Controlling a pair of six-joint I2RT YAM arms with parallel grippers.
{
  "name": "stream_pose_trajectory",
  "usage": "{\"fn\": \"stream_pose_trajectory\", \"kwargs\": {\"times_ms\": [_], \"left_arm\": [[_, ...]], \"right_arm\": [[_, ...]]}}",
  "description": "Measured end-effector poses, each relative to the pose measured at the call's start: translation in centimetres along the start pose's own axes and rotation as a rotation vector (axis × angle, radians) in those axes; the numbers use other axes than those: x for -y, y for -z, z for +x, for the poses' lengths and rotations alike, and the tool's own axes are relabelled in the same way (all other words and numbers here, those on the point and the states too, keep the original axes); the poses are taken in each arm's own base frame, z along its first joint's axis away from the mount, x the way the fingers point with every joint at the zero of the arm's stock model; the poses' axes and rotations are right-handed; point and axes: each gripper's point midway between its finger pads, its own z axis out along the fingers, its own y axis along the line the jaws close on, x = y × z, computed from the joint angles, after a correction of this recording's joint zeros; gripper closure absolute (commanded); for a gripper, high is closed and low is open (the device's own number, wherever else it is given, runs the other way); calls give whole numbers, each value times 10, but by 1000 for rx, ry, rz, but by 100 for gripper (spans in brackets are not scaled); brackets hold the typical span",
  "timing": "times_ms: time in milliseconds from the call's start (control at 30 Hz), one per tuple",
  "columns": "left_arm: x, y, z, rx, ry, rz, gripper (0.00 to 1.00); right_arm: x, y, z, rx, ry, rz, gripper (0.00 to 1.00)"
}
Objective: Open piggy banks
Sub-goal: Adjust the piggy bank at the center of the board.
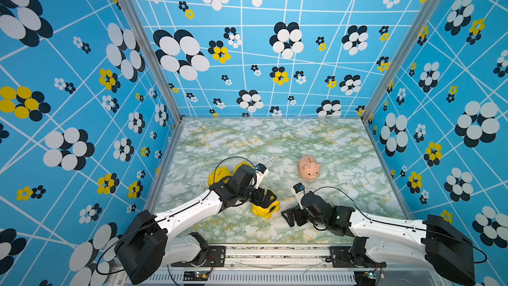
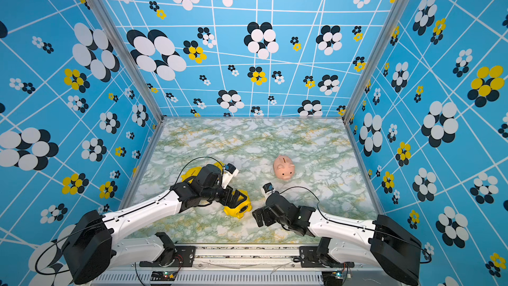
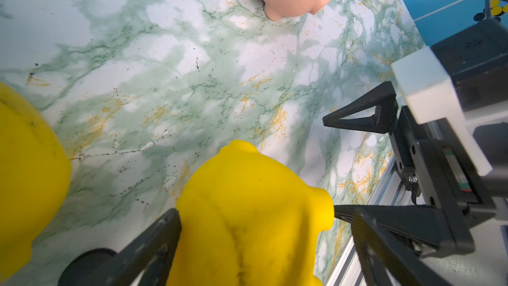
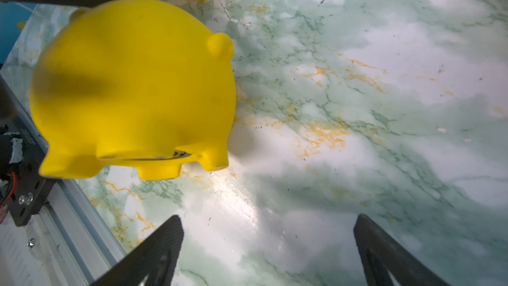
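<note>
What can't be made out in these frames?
- Pink piggy bank: belly faces the table, plug unseen in every view.
- Rear yellow piggy banks: mostly behind the left arm in both top views.
- Front yellow piggy bank: belly edge-on, blurred in right wrist view; plug unclear.

Smooth, matt, slightly rubbery-looking plastic is seen on the yellow piggy bank [image 3: 247, 215], with dark smudges rubbed into it. The same finish is found on the pink piggy bank [image 1: 309, 167], only it's speckled with brownish marks in the left wrist view. The tabletop [image 1: 275, 138] is covered in a glossy green marble print, scuffed and scratched in spots. Matt black plastic is used for the fingers [image 4: 368, 237] of the right pincer [image 4: 268, 222], and the front rail [image 1: 275, 251] is made of bare brushed metal.
</note>
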Motion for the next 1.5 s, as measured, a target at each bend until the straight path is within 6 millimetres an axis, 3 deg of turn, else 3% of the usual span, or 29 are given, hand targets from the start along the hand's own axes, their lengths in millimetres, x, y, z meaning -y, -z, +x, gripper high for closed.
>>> {"fn": "stream_pose_trajectory", "kwargs": {"times_ms": [367,633,933,1033,1300,1500], "left_arm": [[-8,-8,24,72,23,-5,1],[-2,-25,11,161,21,-2,1],[-4,-33,6,220,88,12,0],[-5,-38,4,230,138,24,1],[-8,-46,0,251,271,43,1],[-12,-50,-2,232,344,28,1]], "right_arm": [[-10,-8,1,-12,-12,-49,1],[-12,-11,-7,18,-22,-61,1],[7,-7,-24,58,-86,-33,3],[9,1,-30,81,-95,-44,9],[13,10,-28,109,-93,-87,41],[14,9,-16,164,-31,-138,46]]}}
